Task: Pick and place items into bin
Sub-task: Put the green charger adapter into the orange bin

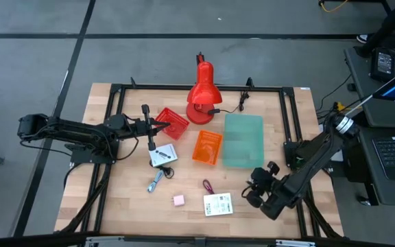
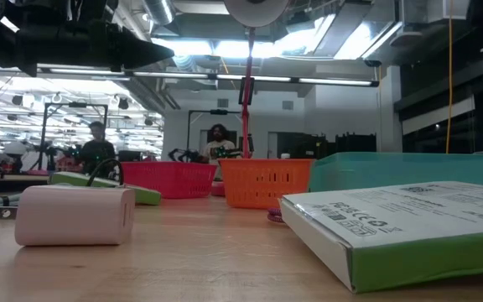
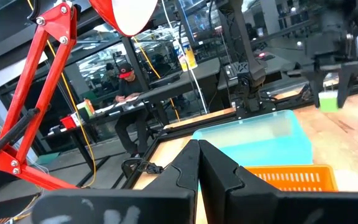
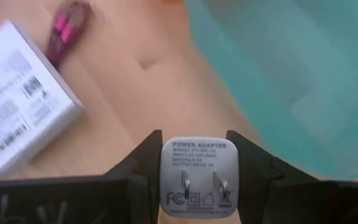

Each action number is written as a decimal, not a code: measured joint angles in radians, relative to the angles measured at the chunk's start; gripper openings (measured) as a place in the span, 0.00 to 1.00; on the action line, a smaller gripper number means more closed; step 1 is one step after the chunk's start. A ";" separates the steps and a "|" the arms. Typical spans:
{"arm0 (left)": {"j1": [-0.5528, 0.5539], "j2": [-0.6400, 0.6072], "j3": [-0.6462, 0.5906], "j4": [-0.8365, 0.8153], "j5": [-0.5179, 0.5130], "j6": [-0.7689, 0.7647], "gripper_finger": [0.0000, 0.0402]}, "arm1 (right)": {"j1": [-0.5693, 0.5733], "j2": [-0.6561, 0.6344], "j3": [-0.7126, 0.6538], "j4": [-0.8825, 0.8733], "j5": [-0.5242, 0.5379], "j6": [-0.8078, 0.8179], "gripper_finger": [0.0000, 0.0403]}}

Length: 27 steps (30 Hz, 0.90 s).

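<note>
Even, bright overhead light on the table [image 1: 115, 199]; shadows beneath objects short and soft. Low view: ceiling strip lights [image 2: 309, 46] glare white, near white box [image 2: 392, 231] and pink cube [image 2: 75, 215] soft-focused. Right wrist view: power adapter [image 4: 199, 174] sharp, tabletop behind blurred.

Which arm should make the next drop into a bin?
Right. Its gripper already grips a white power adapter beside the teal bin. The left gripper holds nothing, near the red bin.
</note>
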 joint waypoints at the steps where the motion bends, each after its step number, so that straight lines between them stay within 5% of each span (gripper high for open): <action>1: 0.000 0.000 0.000 0.000 0.000 0.000 0.01 | 0.000 -0.015 0.000 -0.005 0.016 -0.006 0.30; 21: 0.000 0.000 0.000 -0.001 0.000 0.000 0.01 | 0.006 -0.108 0.000 0.025 0.399 -0.187 0.30; 27: 0.000 0.000 0.000 -0.002 0.000 0.000 0.01 | 0.006 -0.108 -0.093 0.244 0.458 -0.271 0.30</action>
